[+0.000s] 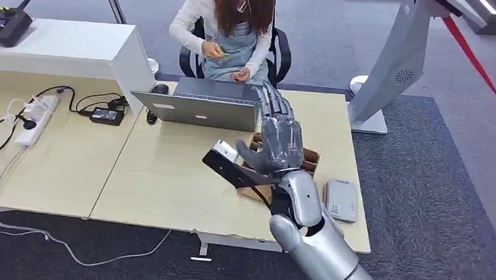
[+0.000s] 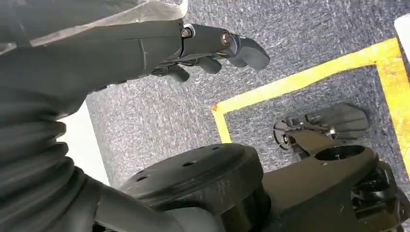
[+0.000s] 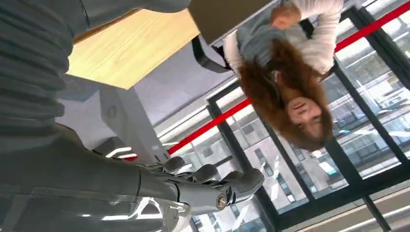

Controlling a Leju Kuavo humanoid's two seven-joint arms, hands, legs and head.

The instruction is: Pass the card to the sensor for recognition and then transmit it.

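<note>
Right hand (image 1: pixel 278 141) is raised mid-frame over the cardboard box (image 1: pixel 309 158), fingers spread, apparently empty; left hand (image 2: pixel 212 48) is loosely spread above carpet.

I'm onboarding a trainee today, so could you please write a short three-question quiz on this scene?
1. True or false: the right hand is raised above the table with its fingers stretched out.
2. Multiple choice: where does the grey card reader lie?
A) on the white cabinet
B) on the table, near its right edge, beside the cardboard box
C) on the carpet
3. Fill in: the person sits behind an open ____.

Key: 1 true; 2 B; 3 laptop.
</note>
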